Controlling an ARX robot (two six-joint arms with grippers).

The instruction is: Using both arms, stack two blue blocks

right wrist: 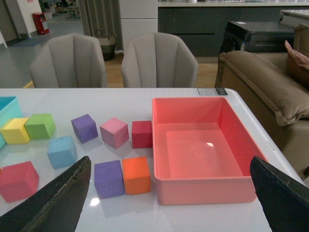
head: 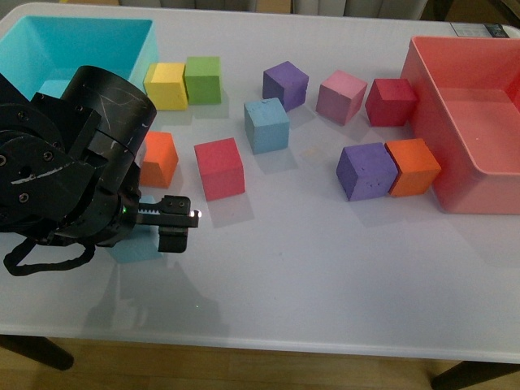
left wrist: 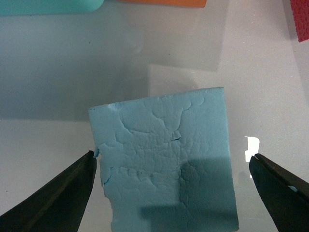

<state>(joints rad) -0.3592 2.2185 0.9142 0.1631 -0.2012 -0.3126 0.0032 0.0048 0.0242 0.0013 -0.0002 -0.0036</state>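
One blue block (left wrist: pixel 164 169) lies on the white table directly between the fingers of my open left gripper (left wrist: pixel 171 193), with a gap on each side. In the front view this block (head: pixel 134 248) shows only as a light blue sliver under the black left arm, whose gripper (head: pixel 154 231) hangs low over it. The other blue block (head: pixel 266 126) stands free near the table's middle and also shows in the right wrist view as the blue block (right wrist: pixel 61 151). My right gripper (right wrist: pixel 169 203) is open and empty, high above the table's right side, and out of the front view.
A teal bin (head: pixel 81 41) stands at the back left and a pink bin (head: pixel 471 122) at the right. Around them are a yellow cube (head: pixel 166 85), green cube (head: pixel 203 79), orange cube (head: pixel 159 158), red cube (head: pixel 219 167), purple cube (head: pixel 366 171) and another orange cube (head: pixel 413 166).
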